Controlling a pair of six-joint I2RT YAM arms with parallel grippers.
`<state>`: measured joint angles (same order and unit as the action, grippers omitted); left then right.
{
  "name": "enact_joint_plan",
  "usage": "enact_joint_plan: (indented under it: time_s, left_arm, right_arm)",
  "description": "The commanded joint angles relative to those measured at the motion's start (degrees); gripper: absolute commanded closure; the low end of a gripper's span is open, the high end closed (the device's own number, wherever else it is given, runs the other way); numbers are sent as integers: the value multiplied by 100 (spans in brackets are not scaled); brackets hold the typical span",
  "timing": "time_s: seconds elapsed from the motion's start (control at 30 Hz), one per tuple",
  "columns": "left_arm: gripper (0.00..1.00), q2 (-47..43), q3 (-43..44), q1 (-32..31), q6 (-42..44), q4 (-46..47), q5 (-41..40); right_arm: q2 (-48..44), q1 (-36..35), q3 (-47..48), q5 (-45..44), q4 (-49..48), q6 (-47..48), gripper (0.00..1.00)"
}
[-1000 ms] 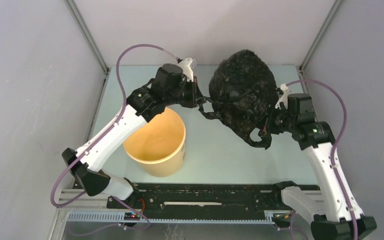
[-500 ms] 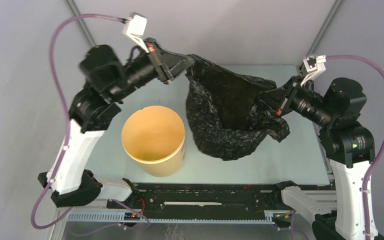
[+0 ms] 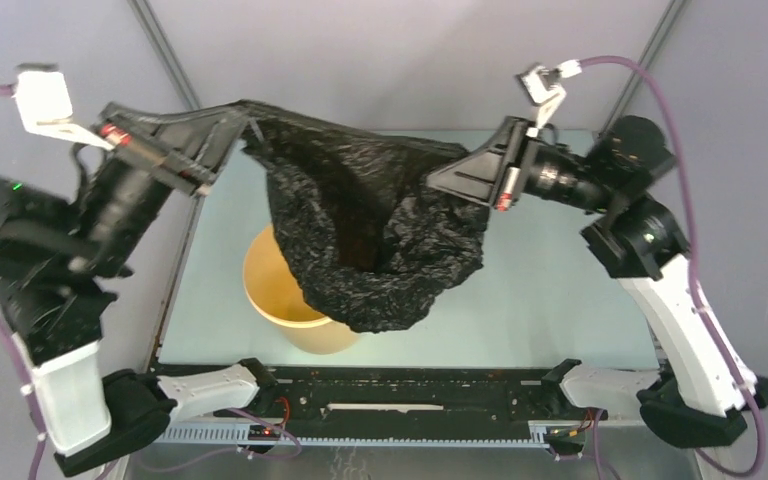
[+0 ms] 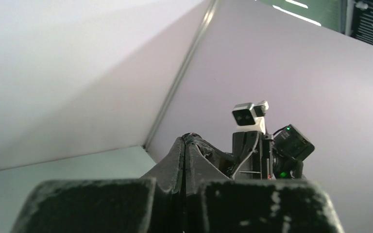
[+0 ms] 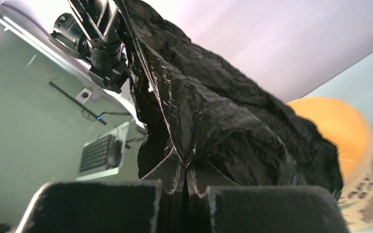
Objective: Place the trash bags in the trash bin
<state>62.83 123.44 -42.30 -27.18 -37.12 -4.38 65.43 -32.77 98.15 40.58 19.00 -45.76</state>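
Observation:
The black trash bag [image 3: 370, 225] is stretched wide in the air between both grippers, its sagging bottom hanging over the right part of the yellow trash bin [image 3: 275, 290]. My left gripper [image 3: 238, 118] is shut on the bag's upper left edge, high at the left. My right gripper [image 3: 438, 178] is shut on the bag's right edge. In the right wrist view the bag [image 5: 213, 107] spreads up from the shut gripper [image 5: 187, 167], with the bin [image 5: 340, 131] behind at the right. In the left wrist view the shut gripper [image 4: 188, 141] pinches a thin strip of bag.
The pale green table [image 3: 550, 270] is walled by grey panels at left, right and back. A black rail [image 3: 400, 390] with the arm bases runs along the near edge. The right arm's wrist [image 4: 272, 150] shows in the left wrist view.
Both arms have risen and swung left, carrying the bag from over the table's middle to above the bin. The bag is pulled wider between the grippers.

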Motion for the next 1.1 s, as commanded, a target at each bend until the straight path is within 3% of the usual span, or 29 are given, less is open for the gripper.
enact_joint_plan:
  time_s: [0.0, 0.3, 0.4, 0.6, 0.77, 0.8, 0.87, 0.97, 1.07]
  left_arm:
    - [100, -550, 82, 28, 431, -77, -1105]
    - [100, -837, -40, 36, 607, -477, -1489]
    - [100, -891, -449, 29, 446, -552, -1499]
    - [100, -838, -994, 31, 62, -658, -1427]
    - [100, -678, -916, 29, 40, -581, -1333]
    - [100, -643, -866, 27, 64, -604, -1381]
    - [100, -588, -774, 29, 55, -714, -1626]
    - [100, -524, -728, 28, -20, -930, -1970]
    - [100, -486, -708, 24, -101, -989, -2078]
  right_arm:
    - [480, -634, 61, -71, -596, -562, 100]
    - [1447, -1170, 749, -129, -814, -844, 100]
    - [1349, -1144, 358, -433, -534, -930, 100]
    - [919, -1049, -749, -200, -498, -1420, 100]
    - [779, -758, -1191, 441, 36, -1370, 99]
    - [764, -666, -1170, 524, 257, -1187, 93]
    - [748, -489, -938, 507, 1027, -595, 62]
    - [540, -295, -712, 16, 2231, 512, 28]
    - [94, -336, -1262, -276, 2137, 1020, 4]
